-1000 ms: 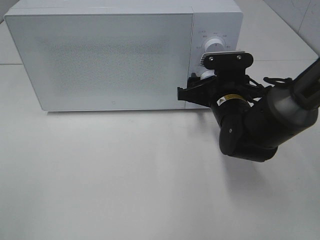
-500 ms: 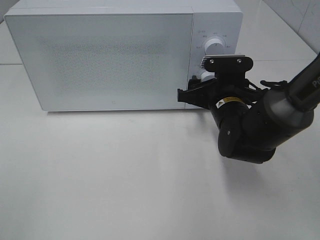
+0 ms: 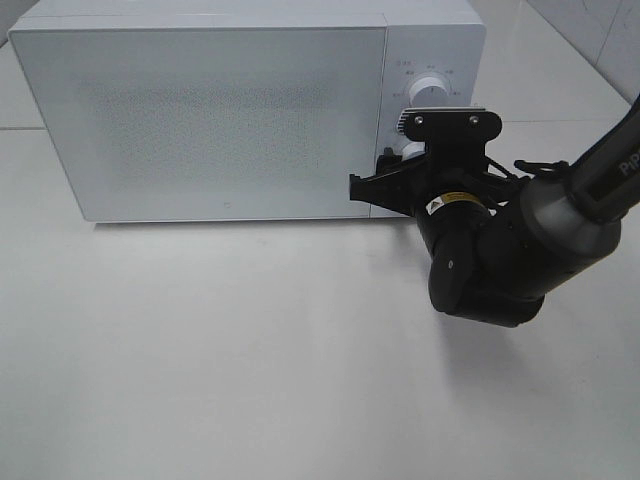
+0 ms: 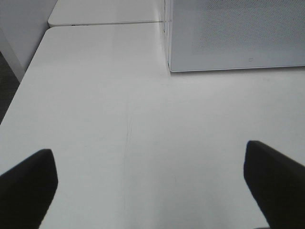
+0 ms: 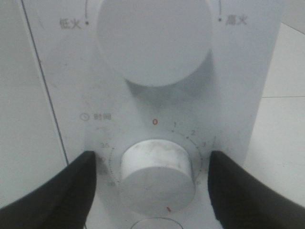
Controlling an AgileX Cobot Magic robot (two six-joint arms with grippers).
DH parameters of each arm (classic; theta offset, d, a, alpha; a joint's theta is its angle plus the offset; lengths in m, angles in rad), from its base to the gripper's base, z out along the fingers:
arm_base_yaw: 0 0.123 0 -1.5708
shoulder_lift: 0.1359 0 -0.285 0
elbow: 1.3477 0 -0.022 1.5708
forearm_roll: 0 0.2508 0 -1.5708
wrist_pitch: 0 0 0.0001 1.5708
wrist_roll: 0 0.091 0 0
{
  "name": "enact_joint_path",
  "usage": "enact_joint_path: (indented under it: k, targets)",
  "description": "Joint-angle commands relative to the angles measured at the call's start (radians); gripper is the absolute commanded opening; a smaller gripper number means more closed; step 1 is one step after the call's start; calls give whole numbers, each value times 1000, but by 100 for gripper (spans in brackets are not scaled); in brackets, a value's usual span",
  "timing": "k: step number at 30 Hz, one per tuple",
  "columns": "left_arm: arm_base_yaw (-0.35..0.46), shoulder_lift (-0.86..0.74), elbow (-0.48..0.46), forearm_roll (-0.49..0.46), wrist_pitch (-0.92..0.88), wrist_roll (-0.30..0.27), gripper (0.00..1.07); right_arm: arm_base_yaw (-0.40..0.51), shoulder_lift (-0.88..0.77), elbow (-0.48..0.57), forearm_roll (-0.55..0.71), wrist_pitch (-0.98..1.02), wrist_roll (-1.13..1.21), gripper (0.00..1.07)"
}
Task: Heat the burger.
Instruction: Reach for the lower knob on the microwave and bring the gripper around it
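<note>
**High view.** The camera looked steeply down from the front, at middle range, onto the table (image 3: 250, 380). The microwave (image 3: 230, 110) spanned 10 to 1 o'clock and the right arm (image 3: 500, 260) sat at 4 o'clock.

**Left wrist view.** The camera sat low over the table and faced along it toward the microwave's door corner, well off.

**Right wrist view.** The camera was very near and square to the control panel (image 5: 248, 95), with the upper dial (image 5: 155, 40) and lower dial (image 5: 157, 176) filling it.

All three views shared the microwave. The high and right wrist views shared both dials.

A white microwave (image 3: 230, 110), door shut, fills the upper left of the high view and stands on a white table (image 3: 250, 360). Its control panel, right of the door, carries a round upper knob (image 3: 428, 88) and, below it, a timer dial (image 5: 157, 174) ringed with numbers.
</note>
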Motion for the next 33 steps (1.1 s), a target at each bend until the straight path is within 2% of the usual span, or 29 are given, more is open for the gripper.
enact_joint_path:
  k: [1,2,3,4,5,6,8,19,22,24,25,26,27,29,33]
  targets:
    - [1,-18,4,-1,-3,-1,100,-3,-2,-22,-13,-70,1,48]
    - [1,-18,4,-1,-3,-1,100,-3,-2,-22,-13,-72,1,34]
    - [1,-18,4,-1,-3,-1,100,-3,-2,-22,-13,-72,1,34]
    - [1,-18,4,-1,-3,-1,100,-3,-2,-22,-13,-73,1,25]
    - [1,-18,4,-1,-3,-1,100,-3,-2,-22,-14,-77,1,11]
    - [1,-18,4,-1,-3,-1,100,-3,-2,-22,-14,-77,1,11]
    - [1,-18,4,-1,-3,-1,100,-3,-2,-22,-14,-88,1,0]
    - [1,-18,4,-1,-3,-1,100,-3,-2,-22,-58,-102,67,0]
    - [1,-18,4,-1,-3,-1,100,-3,-2,-22,-98,-99,191,0]
    - [1,-18,4,-1,-3,-1,100,-3,-2,-22,-139,-100,355,0]
    - [1,-18,4,-1,-3,-1,100,-3,-2,-22,-139,-100,355,0]
    - [1,-18,4,-1,-3,-1,100,-3,-2,-22,-174,-104,462,0]
    - [1,-18,4,-1,-3,-1,100,-3,-2,-22,-174,-104,462,0]
    - [1,-18,4,-1,-3,-1,100,-3,-2,-22,-221,-123,622,0]
    - [1,-18,4,-1,-3,-1,100,-3,-2,-22,-262,-141,746,0]
